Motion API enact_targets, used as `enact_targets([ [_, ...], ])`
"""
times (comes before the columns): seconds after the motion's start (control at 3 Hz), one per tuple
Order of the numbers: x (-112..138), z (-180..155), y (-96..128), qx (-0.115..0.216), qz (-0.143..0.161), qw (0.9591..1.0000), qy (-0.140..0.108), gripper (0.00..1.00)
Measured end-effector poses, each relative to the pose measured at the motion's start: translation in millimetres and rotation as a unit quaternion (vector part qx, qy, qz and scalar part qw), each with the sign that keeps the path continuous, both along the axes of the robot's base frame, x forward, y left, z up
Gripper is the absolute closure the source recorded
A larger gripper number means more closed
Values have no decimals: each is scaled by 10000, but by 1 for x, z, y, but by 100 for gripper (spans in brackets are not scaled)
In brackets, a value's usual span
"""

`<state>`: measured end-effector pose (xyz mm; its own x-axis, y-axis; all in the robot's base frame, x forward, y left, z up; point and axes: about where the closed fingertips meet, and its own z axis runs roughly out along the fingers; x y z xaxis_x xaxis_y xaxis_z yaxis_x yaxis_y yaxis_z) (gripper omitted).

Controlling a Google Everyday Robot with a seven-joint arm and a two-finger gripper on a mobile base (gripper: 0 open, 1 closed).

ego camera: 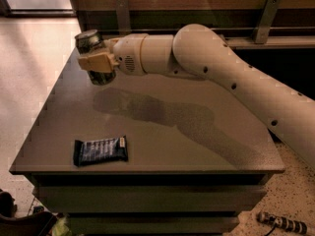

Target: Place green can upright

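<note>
A: Where's the gripper?
B: Tan two-finger gripper (88,56) is upper left of the frame, over the far left corner of the flat grey-brown table top (187,146). It's clenched on the small cylindrical dark green and silver metal can (89,40). One tan finger (98,62) lies across the can's middle on the near side; the other is hidden behind.
A: Can's pose?
B: Nearly upright but leaning a bit, shiny top end toward upper left, bottom end toward lower right. The top pokes out above the finger and the bottom below it. The base is clear of the table.
A: Arm?
B: Thick cream-white arm (221,73) w/ small dark dots comes in from the right edge, bends at upper centre, then the wrist runs left to the gripper. Its soft shadow (147,109) lies on the table centre-left, just below the arm.
A: Anything else on the table?
B: Flat dark-blue snack wrapper (100,150) w/ pale print, lower left, near the front edge, well apart from the can.
A: Off the table?
B: Small banded cylindrical obj (281,223) on speckled floor, lower right corner. Wooden wall w/ two grey brackets along the top.
</note>
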<state>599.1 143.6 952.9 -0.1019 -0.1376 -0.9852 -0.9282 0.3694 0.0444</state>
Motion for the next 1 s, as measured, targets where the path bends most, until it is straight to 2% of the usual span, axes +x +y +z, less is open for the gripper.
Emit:
enact_targets([
  [0.67, -11, -17, 15, 129, 6, 9993, -347, 100],
  [1.0, -16, -35, 26, 237, 70, 9993, -274, 100],
])
